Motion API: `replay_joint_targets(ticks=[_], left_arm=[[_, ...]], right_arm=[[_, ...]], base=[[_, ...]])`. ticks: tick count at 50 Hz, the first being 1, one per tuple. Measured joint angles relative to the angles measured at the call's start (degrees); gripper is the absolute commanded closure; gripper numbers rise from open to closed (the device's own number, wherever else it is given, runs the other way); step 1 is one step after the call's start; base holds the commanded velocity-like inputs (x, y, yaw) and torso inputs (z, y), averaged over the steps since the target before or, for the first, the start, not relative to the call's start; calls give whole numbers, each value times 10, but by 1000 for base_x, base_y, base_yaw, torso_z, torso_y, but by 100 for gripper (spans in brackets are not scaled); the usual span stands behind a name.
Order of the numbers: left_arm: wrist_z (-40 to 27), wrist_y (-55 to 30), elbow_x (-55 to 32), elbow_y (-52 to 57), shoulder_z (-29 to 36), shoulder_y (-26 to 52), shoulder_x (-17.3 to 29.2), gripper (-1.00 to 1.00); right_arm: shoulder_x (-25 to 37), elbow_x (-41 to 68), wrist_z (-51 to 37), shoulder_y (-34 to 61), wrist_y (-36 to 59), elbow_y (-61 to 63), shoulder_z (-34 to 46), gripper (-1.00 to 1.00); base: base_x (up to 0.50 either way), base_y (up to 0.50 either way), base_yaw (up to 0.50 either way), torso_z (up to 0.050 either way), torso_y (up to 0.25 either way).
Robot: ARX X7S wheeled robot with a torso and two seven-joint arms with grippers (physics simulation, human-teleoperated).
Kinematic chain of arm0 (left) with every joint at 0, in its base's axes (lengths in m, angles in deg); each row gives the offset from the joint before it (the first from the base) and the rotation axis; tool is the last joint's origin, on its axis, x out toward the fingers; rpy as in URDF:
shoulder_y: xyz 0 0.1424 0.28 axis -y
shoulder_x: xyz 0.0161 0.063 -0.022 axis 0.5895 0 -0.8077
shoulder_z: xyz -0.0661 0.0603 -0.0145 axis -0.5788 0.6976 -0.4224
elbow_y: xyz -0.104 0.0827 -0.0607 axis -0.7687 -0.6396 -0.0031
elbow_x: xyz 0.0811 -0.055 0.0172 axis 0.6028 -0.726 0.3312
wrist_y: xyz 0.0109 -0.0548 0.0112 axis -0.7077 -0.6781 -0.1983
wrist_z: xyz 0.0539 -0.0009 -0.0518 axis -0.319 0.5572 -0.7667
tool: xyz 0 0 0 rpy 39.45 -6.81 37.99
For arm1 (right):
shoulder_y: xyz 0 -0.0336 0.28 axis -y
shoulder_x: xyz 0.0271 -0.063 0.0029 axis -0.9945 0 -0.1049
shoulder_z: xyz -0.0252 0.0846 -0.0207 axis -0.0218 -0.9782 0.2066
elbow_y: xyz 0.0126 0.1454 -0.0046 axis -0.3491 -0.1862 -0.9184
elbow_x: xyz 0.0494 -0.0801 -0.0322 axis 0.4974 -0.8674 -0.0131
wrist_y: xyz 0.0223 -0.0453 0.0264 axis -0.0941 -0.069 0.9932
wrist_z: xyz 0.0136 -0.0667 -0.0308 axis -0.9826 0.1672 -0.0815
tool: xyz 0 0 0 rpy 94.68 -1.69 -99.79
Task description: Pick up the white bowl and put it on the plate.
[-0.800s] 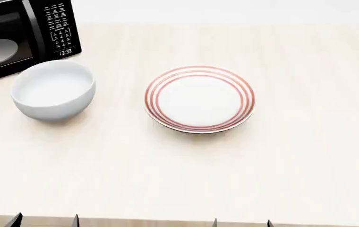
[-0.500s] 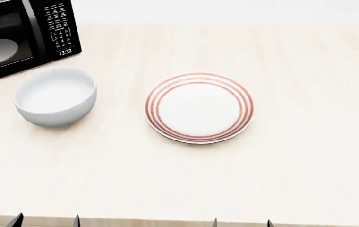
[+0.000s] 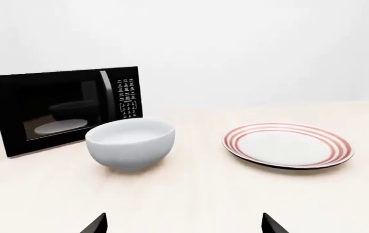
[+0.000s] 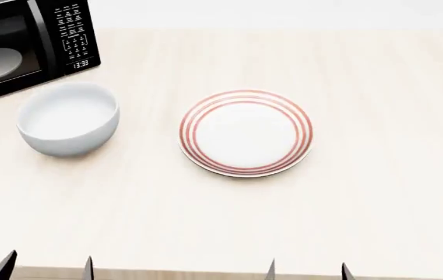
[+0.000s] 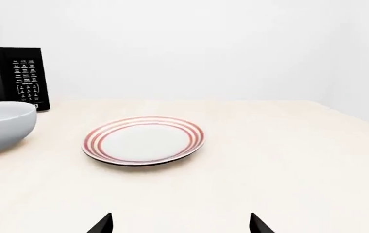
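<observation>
The white bowl (image 4: 68, 118) stands upright on the pale table at the left, in front of the microwave; it also shows in the left wrist view (image 3: 130, 144) and at the edge of the right wrist view (image 5: 2, 127). The plate (image 4: 246, 132) with red rings lies flat in the middle, to the bowl's right, apart from it (image 3: 288, 145) (image 5: 143, 140). My left gripper (image 4: 47, 269) and right gripper (image 4: 309, 272) show only as dark fingertips at the table's near edge, both open and empty, well short of the bowl and plate.
A black microwave (image 4: 27, 44) stands at the back left, close behind the bowl, with a pale dish behind its window (image 3: 58, 126). The table (image 4: 377, 192) stretches to the right and toward me. A white wall rises behind.
The bowl and plate sit slightly lower in the head view than at first, as they settled onto the table. Both grippers' fingertips have risen a little into view at the near edge.
</observation>
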Motion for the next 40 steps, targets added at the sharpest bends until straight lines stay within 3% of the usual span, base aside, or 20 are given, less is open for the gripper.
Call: replay_joint_targets(ticks=[19, 40], left_arm=[[-27, -36, 7, 199, 9, -51, 22, -100], [-42, -54, -4, 285, 11, -70, 38, -100]], right_arm=[[26, -44, -37, -42, 67, 200, 29, -100], [40, -50, -56, -58, 73, 252, 43, -100]], base=[[0, 0, 0, 0, 0], [0, 0, 0, 0, 0]])
